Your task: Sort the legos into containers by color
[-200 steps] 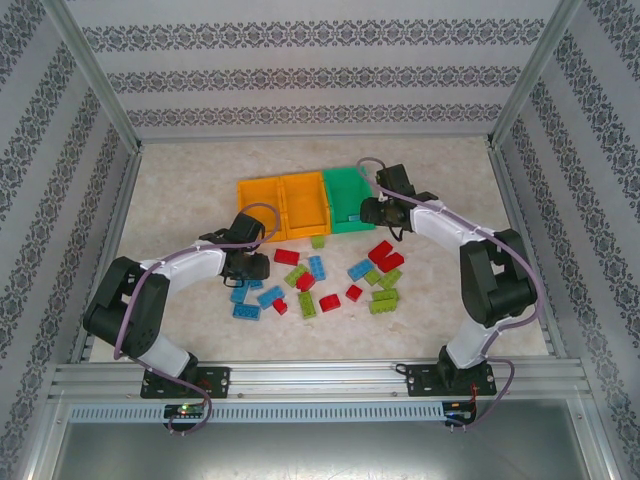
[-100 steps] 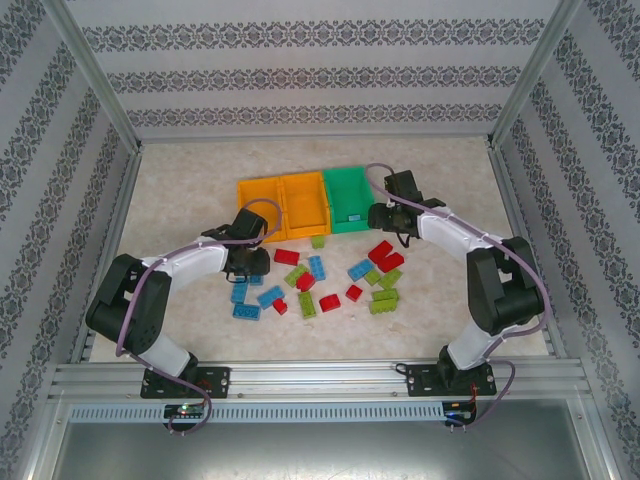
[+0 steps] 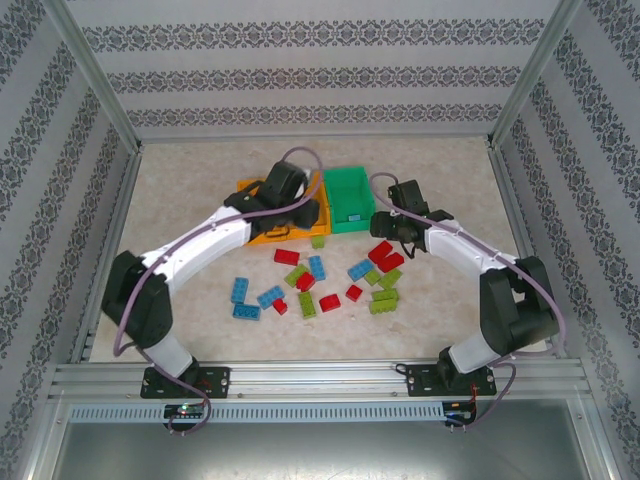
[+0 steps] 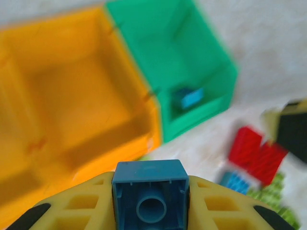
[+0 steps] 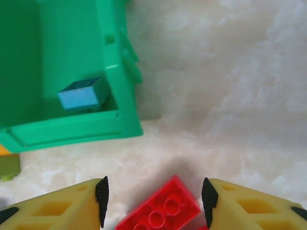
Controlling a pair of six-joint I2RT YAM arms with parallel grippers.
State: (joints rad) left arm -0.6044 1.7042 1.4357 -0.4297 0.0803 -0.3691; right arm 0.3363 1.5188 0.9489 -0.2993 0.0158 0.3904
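Watching from above the rig, I see the left gripper (image 4: 150, 201) clamped shut on a blue brick (image 4: 149, 178), pinched across its two flat sides with the hollow underside facing the wrist camera. It hangs over the two orange bins (image 4: 76, 100) at the left of that view. The right gripper (image 5: 154, 197) stands with its jaws apart just above a red brick (image 5: 160, 211) at the bottom of its own view, holding nothing. These legos look light, rigid and smooth. I would expect the plain side walls to give the surest hold, squarely and low, because a grip on a corner or on the studs could let one twist out. There are three bins in a row: two orange and one green bin (image 3: 348, 186) at the right end, with a single blue brick (image 5: 84, 93) lying in its near corner. Loose on the table (image 3: 200, 180), in the lower middle of the overhead view, I count five blue, seven red, and six or seven lime green, two of which sit so close together that I cannot separate them. Most of the sorting is not yet done.
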